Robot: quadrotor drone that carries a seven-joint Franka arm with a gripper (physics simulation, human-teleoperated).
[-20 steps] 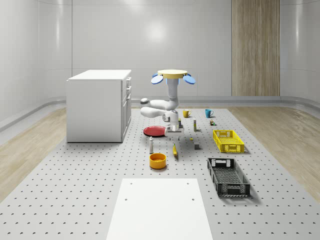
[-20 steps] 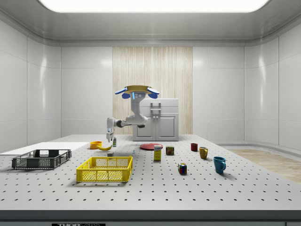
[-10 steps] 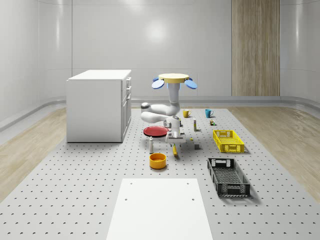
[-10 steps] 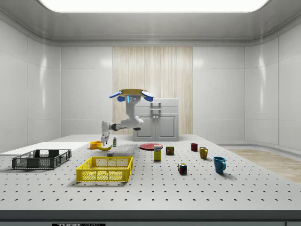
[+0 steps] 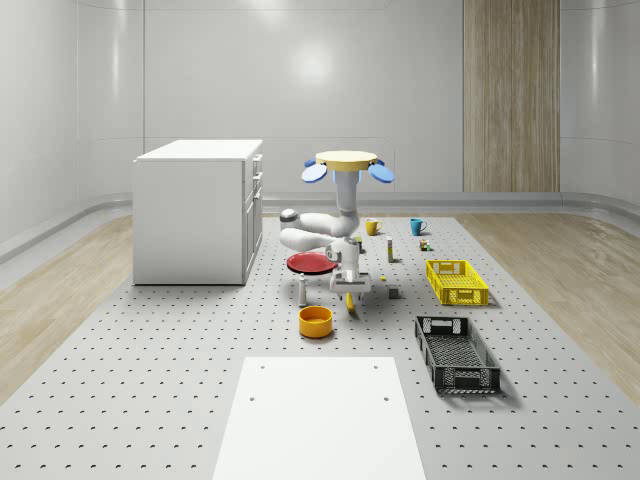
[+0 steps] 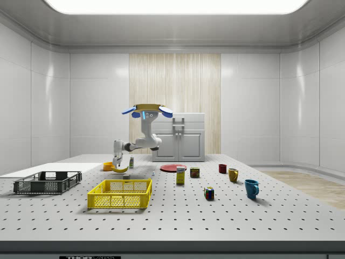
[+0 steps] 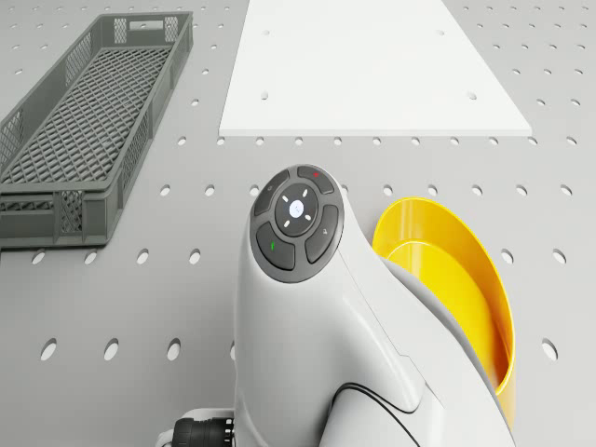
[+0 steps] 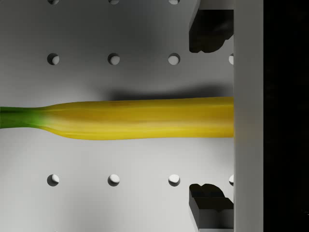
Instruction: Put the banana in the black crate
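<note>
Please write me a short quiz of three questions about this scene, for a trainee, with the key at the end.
1. True or false: the banana already lies in the black crate.
2. Which thing stands nearest the banana in the whole-scene view? A the orange bowl; B the blue mug; C the yellow crate.
3. Fill in: the drone hovers above the table, and in the wrist view the open jaws stand on either side of the ____, apart from it.
Key: 1 false; 2 A; 3 banana.
</note>
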